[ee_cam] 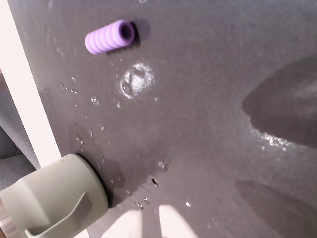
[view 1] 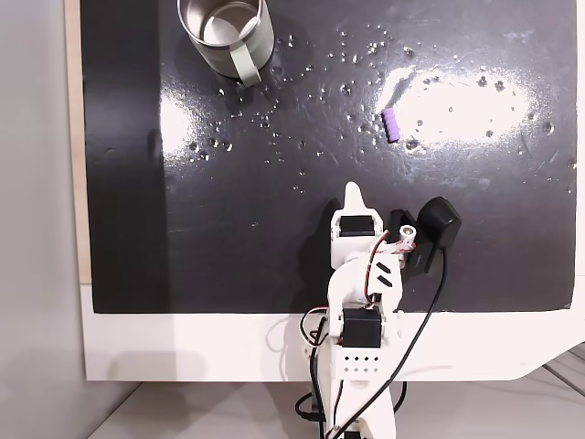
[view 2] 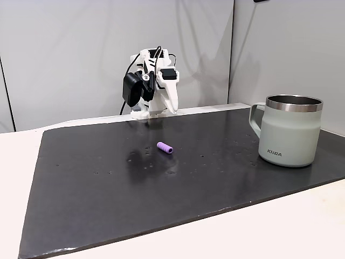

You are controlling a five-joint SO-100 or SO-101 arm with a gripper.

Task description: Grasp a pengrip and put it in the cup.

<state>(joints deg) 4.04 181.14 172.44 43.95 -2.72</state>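
Note:
The purple ribbed pengrip (view 1: 391, 125) lies flat on the black mat, right of centre in a fixed view, alone and untouched; I also see the pengrip (view 2: 165, 148) (ee_cam: 110, 36) mid-mat and at the wrist view's top left. The grey-green steel cup (view 1: 224, 35) stands upright at the mat's far left corner, and the cup (view 2: 291, 131) (ee_cam: 54, 198) looks empty. My gripper (view 1: 353, 194) is folded back near the arm's base, well short of the pengrip. The gripper (view 2: 171, 105) (ee_cam: 148, 220) looks shut, its white tips close together with nothing between them.
The black mat (view 1: 228, 229) lies on a white table (view 1: 183, 347) and is dotted with droplets and glare. The arm's base and cables (view 1: 361, 357) sit at the mat's near edge. A grey wall (view 2: 81, 48) stands behind the arm.

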